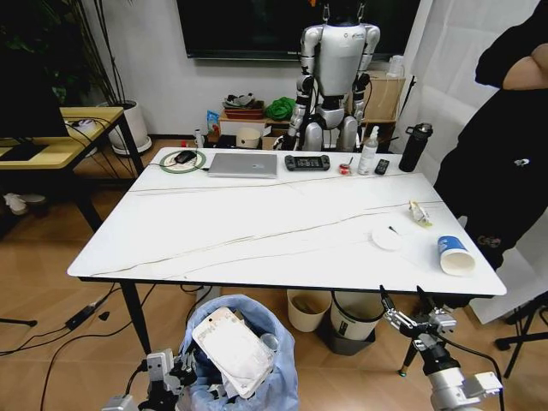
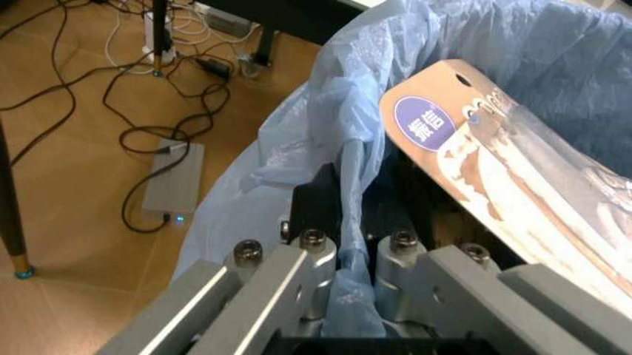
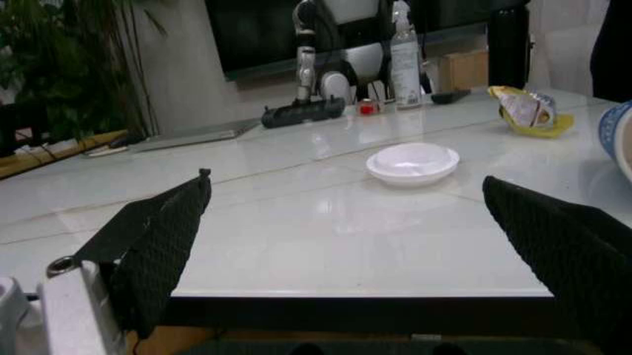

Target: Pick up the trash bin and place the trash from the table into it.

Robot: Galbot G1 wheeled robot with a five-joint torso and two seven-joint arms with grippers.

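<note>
With the left claw [image 2: 341, 277] clamped on the trash bin [image 1: 244, 360] below the surface [image 1: 257, 231], the spread right claw [image 1: 401, 301] must next reach the white lid [image 1: 386, 238].

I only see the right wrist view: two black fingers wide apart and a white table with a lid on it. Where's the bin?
Observer: The bin is low, in front of the table's near edge, to the left of the right gripper.
Operator: Is anything holding it?
Observer: Yes, the left gripper is clamped on its blue-bagged rim.
Operator: Anything inside it?
Observer: A cardboard-backed package lies in it.
</note>
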